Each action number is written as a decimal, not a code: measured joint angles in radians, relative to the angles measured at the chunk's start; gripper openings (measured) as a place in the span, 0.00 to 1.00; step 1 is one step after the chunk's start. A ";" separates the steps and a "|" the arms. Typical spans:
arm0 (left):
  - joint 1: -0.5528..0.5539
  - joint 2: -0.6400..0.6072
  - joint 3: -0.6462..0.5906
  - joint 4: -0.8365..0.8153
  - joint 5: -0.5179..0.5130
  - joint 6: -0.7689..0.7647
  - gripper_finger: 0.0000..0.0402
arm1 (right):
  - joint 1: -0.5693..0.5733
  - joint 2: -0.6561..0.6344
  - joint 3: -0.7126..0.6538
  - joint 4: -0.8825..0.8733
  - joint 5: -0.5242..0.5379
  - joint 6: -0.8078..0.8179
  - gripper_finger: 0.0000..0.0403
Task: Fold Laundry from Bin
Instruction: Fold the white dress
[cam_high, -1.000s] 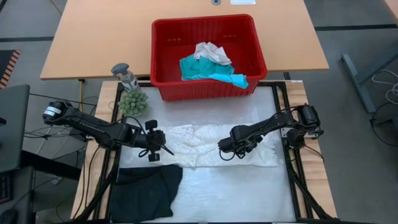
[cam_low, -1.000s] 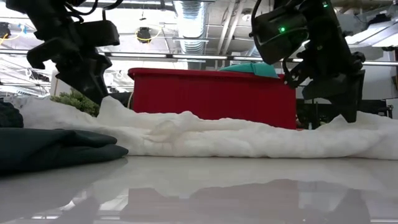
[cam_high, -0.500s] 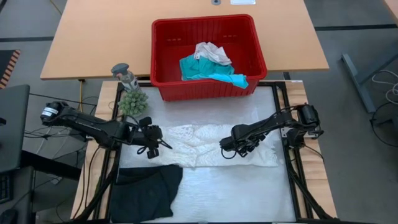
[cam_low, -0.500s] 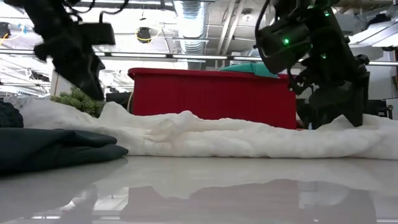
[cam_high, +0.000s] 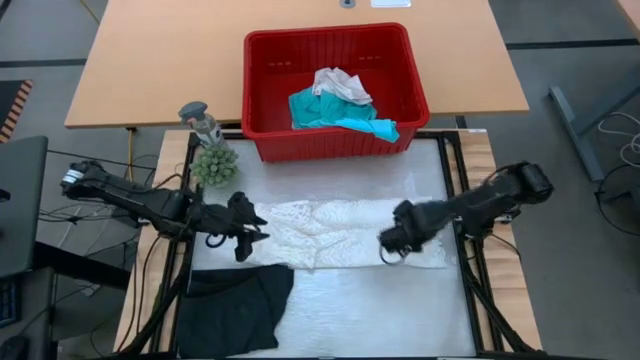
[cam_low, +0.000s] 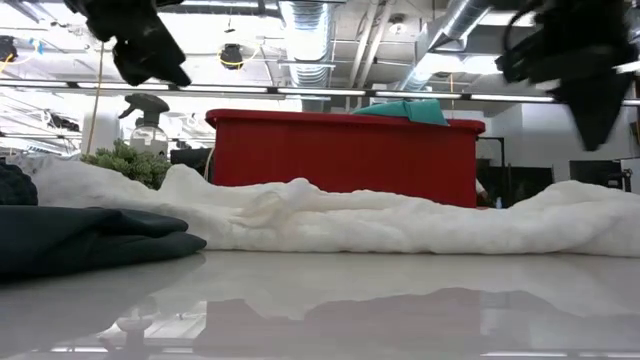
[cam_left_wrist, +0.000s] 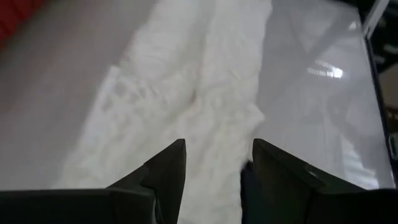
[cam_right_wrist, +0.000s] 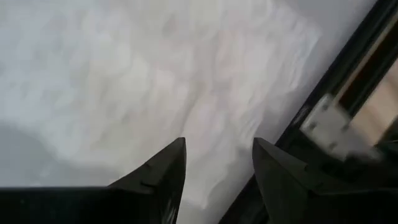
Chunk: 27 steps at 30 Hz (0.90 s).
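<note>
A white lacy garment (cam_high: 345, 232) lies spread across the middle of the table, in a long strip from left to right. My left gripper (cam_high: 256, 236) hangs open above its left end, and my right gripper (cam_high: 387, 250) hangs open above its right part. Both wrist views show the white cloth (cam_left_wrist: 205, 81) (cam_right_wrist: 143, 81) below the fingers with nothing between them. A black garment (cam_high: 235, 305) lies flat at the near left. The red bin (cam_high: 330, 140) stands at the far edge with a teal garment (cam_high: 335, 112) and a white one (cam_high: 340, 85) inside.
A small green plant (cam_high: 213, 165) and a spray bottle (cam_high: 200, 120) stand at the far left, beside the bin. The black table frame (cam_high: 462, 230) runs along the right edge, close to my right gripper. Bare white tabletop (cam_high: 380, 310) lies near and right of the black garment.
Both grippers have risen from the white garment and now hang clear above it. My right gripper has also gone toward the table's right edge. The white garment lies as it did before.
</note>
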 joint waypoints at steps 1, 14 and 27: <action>-0.014 0.016 0.000 0.000 0.000 -0.009 0.43 | 0.036 -0.004 -0.006 0.006 -0.008 0.048 0.52; -0.057 0.152 -0.001 0.021 -0.028 -0.002 0.43 | 0.168 0.058 -0.108 0.125 -0.092 0.240 0.52; -0.057 0.153 -0.001 0.040 -0.027 -0.007 0.43 | 0.160 0.093 -0.170 0.181 -0.129 0.211 0.39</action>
